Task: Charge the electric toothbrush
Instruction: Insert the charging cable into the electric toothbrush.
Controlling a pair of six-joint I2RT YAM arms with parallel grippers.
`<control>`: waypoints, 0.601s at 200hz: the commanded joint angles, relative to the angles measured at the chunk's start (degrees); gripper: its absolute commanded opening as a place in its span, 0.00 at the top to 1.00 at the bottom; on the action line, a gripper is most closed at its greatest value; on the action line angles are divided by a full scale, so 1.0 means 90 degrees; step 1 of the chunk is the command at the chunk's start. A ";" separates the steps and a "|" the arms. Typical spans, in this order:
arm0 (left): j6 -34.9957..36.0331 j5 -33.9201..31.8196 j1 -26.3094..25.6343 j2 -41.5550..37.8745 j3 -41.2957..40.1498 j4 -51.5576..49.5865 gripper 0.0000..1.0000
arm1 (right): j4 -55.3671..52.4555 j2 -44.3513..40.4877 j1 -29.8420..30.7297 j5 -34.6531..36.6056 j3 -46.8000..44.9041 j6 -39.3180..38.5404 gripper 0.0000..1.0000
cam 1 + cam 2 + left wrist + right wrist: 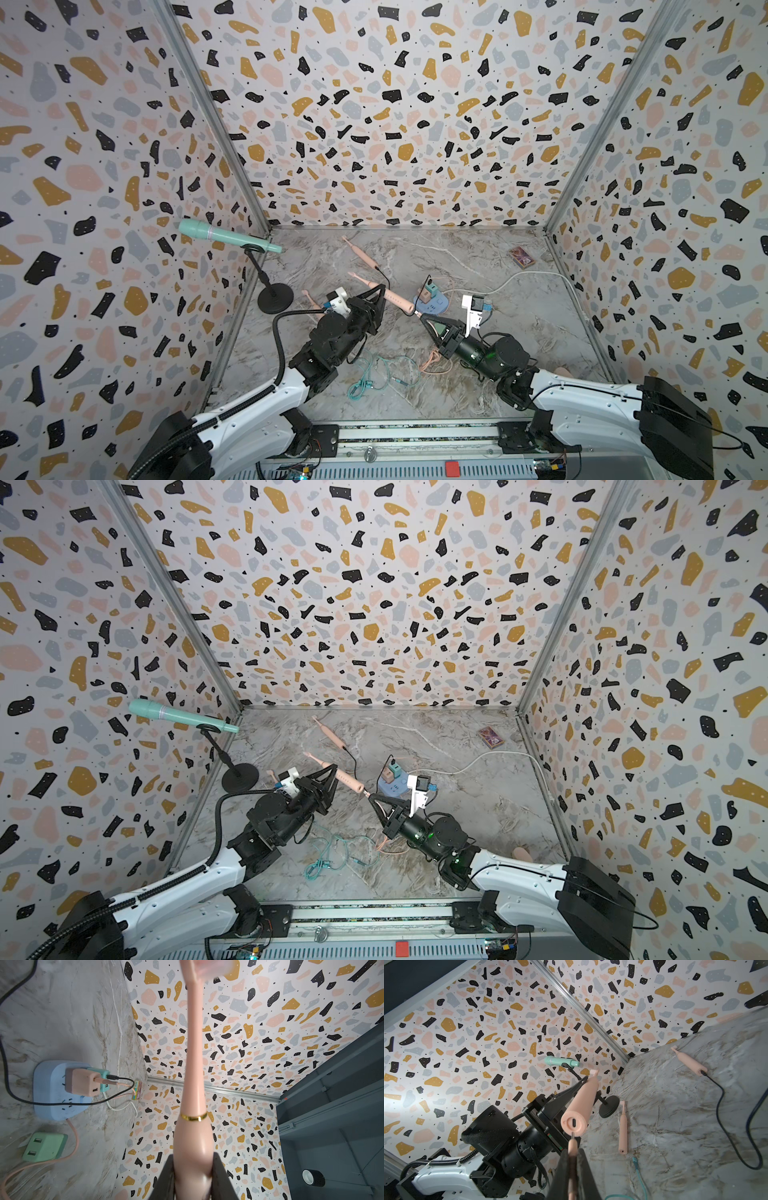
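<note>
You have the microphone stand [274, 301] at the desk's [519, 332] left edge, a box [522, 257] near its far right corner, the power strip [434, 306] mid-desk, the toothbrush [392, 298] left of it, cables [374, 376] nearer the front.

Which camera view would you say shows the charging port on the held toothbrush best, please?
The right wrist view: the charging port faces the lens, with the pink plug close to it. Both top views show only the toothbrush side-on; the left wrist view shows its neck, not the port.

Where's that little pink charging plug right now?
The pink charging plug is pinched in the right gripper, its tip at the base of the toothbrush held by the left gripper, beside the blue power strip.
</note>
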 commanded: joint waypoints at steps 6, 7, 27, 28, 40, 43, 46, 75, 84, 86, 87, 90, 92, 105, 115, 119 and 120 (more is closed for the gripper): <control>0.0029 -0.0052 -0.0032 -0.0050 0.0001 0.0333 1.00 | -0.0050 -0.0036 -0.0089 -0.0053 0.0338 -0.0211 1.00; 0.0028 -0.0052 -0.0036 -0.0050 -0.0003 0.0334 1.00 | -0.0053 -0.0027 -0.0087 -0.0053 0.0340 -0.0216 1.00; 0.0044 -0.0032 -0.0059 -0.0007 -0.0010 0.0393 1.00 | -0.0169 0.0021 -0.0090 -0.0091 0.0454 -0.0270 1.00; 0.0045 -0.0032 -0.0059 -0.0009 -0.0009 0.0393 1.00 | -0.0166 0.0031 -0.0087 -0.0087 0.0462 -0.0270 1.00; 0.0047 -0.0032 -0.0059 0.0002 -0.0016 0.0401 1.00 | -0.0159 0.0086 -0.0085 -0.0149 0.0493 -0.0270 1.00; 0.0056 -0.0032 -0.0064 0.0006 -0.0016 0.0403 1.00 | -0.0168 0.0118 -0.0089 -0.0164 0.0505 -0.0270 1.00; 0.0059 -0.0025 -0.0068 0.0010 -0.0008 0.0399 1.00 | -0.0165 0.0126 -0.0094 -0.0191 0.0524 -0.0277 1.00; 0.0037 -0.0037 -0.0069 0.0022 -0.0044 0.0432 1.00 | -0.0132 0.0264 -0.0075 -0.0298 0.0574 -0.0205 1.00; 0.0027 -0.0042 -0.0069 0.0020 -0.0049 0.0440 1.00 | -0.0129 0.0293 -0.0083 -0.0299 0.0581 -0.0193 1.00; 0.0027 -0.0042 -0.0069 0.0019 -0.0054 0.0447 1.00 | -0.0129 0.0308 -0.0084 -0.0300 0.0580 -0.0187 1.00; 0.0027 -0.0042 -0.0069 0.0024 -0.0050 0.0450 1.00 | -0.0127 0.0311 -0.0079 -0.0304 0.0578 -0.0189 1.00; 0.0027 -0.0042 -0.0069 0.0021 -0.0060 0.0452 1.00 | -0.0125 0.0315 -0.0079 -0.0306 0.0582 -0.0183 1.00; 0.0027 -0.0042 -0.0069 0.0019 -0.0059 0.0452 1.00 | -0.0132 0.0319 -0.0081 -0.0300 0.0585 -0.0177 1.00; 0.0032 -0.0042 -0.0073 0.0021 -0.0061 0.0452 1.00 | -0.0096 0.0351 -0.0079 -0.0296 0.0558 -0.0164 1.00; 0.0034 -0.0039 -0.0070 0.0020 -0.0065 0.0452 1.00 | -0.0088 0.0362 -0.0076 -0.0298 0.0574 -0.0160 1.00; 0.0036 -0.0037 -0.0073 0.0028 -0.0060 0.0460 1.00 | -0.0081 0.0365 -0.0081 -0.0298 0.0569 -0.0153 1.00; 0.0036 -0.0034 -0.0071 0.0033 -0.0058 0.0466 1.00 | -0.0079 0.0364 -0.0078 -0.0298 0.0573 -0.0153 1.00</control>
